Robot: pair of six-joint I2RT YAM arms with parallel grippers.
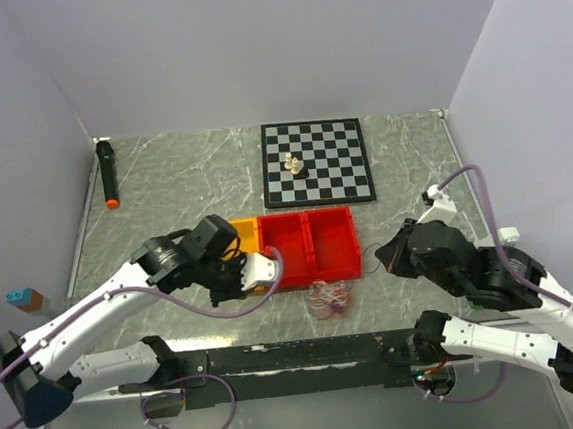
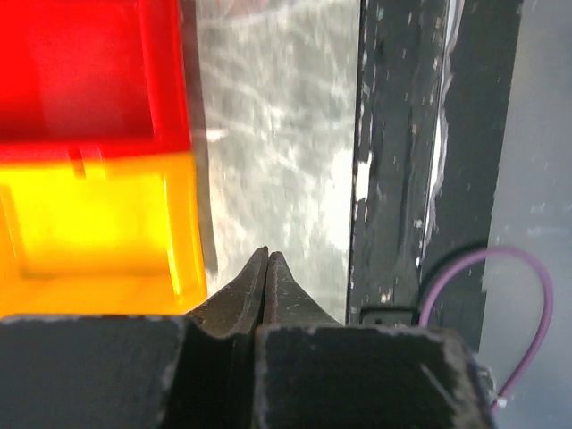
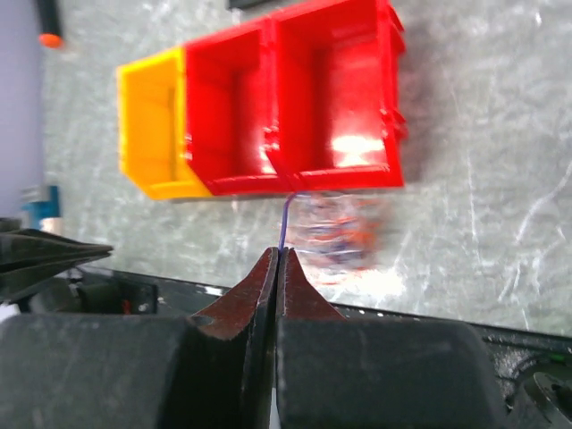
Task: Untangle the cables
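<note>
A grey marbled table (image 1: pixel 164 185) carries a black-and-white chessboard (image 1: pixel 333 170) behind the red two-compartment plastic bin (image 1: pixel 312 272). A smaller yellow plastic bin (image 1: pixel 245 233) touches the red bin's left side. The left gripper (image 2: pixel 268 255) hangs in front of the yellow bin, fingers pressed together on nothing. The right gripper (image 3: pixel 278 253), right of the red bin, pinches a thin purple strand (image 3: pixel 284 223). The strand leads from the tangled bundle of thin cables (image 1: pixel 331 298) lying just in front of the red bin.
</note>
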